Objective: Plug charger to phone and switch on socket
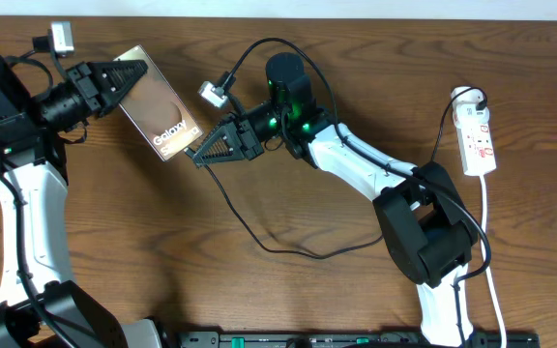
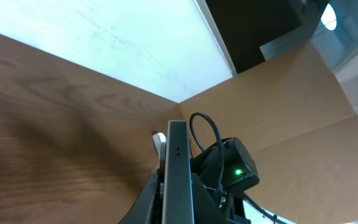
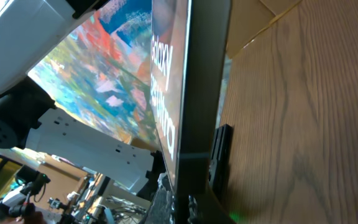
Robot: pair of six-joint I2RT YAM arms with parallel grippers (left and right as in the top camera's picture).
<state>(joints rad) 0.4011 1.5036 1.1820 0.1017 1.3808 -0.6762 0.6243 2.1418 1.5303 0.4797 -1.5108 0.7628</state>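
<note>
The phone is held off the table, its bronze screen with "Galaxy" text facing up. My left gripper is shut on its upper-left end; in the left wrist view the phone stands edge-on between the fingers. My right gripper is closed at the phone's lower-right end, with the charger cable trailing from under it across the table. In the right wrist view the phone is edge-on right at the fingers; the connector tip is hidden. The socket lies at the far right.
A white plug sits in the socket's far end, and its white cord runs toward the front edge. The right arm's white links cross the middle of the table. A black rail runs along the front.
</note>
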